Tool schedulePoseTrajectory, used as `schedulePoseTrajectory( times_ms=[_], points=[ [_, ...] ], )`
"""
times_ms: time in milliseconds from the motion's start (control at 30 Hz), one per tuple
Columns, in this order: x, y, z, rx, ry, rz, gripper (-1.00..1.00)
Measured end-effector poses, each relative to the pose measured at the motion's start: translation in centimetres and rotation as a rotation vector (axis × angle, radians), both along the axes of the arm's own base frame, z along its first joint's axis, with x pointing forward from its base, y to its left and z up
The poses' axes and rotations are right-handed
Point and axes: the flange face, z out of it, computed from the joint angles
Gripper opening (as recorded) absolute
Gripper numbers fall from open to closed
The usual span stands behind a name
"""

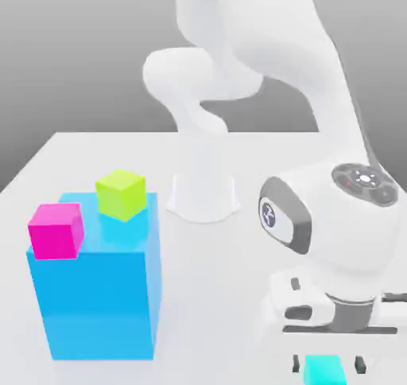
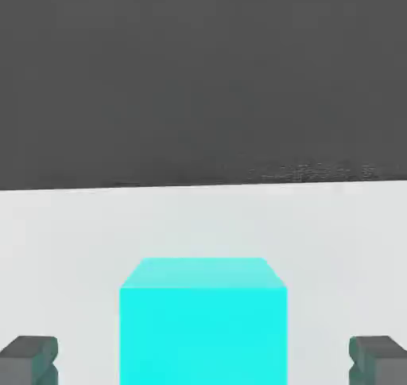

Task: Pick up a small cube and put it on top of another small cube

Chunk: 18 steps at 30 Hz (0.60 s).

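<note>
Turquoise-cyan small cube (image 2: 203, 320), plain and sharp-edged, sits on the white table (image 1: 71, 161) between the gripper (image 1: 326, 366) fingers (image 2: 32, 358) | jaws apart, gaps both sides, not touching it | pink cube (image 1: 56, 231) and lime cube (image 1: 121, 194) atop the large blue block (image 1: 95, 296), well apart at the exterior view's left | open tabletop between.
</note>
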Motion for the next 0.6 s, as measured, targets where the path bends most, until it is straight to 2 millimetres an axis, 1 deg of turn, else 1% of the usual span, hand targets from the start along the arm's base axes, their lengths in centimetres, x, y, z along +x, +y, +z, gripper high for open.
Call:
schedulePoseTrajectory(
  times_ms=[133,167,200,233,333,367,400,500,600],
  points=[
    [0.0,0.0,0.0,0.001,-0.001,0.000,-1.00],
    [0.0,0.0,-0.4,0.001,-0.001,0.000,-1.00],
    [0.0,0.0,0.1,0.001,-0.001,0.000,-1.00],
    [0.1,0.0,1.1,0.001,-0.001,-0.001,-1.00],
    [0.0,0.0,5.1,0.000,-0.001,-0.001,-1.00],
    [0.1,-0.8,6.3,-0.010,-0.001,-0.019,-1.00],
    [0.3,-2.1,7.4,-0.025,-0.002,-0.049,-1.00],
    [0.4,-6.3,10.7,-0.069,-0.005,-0.151,-1.00],
    [0.0,-10.5,14.0,-0.103,-0.006,-0.263,-1.00]
  ],
)
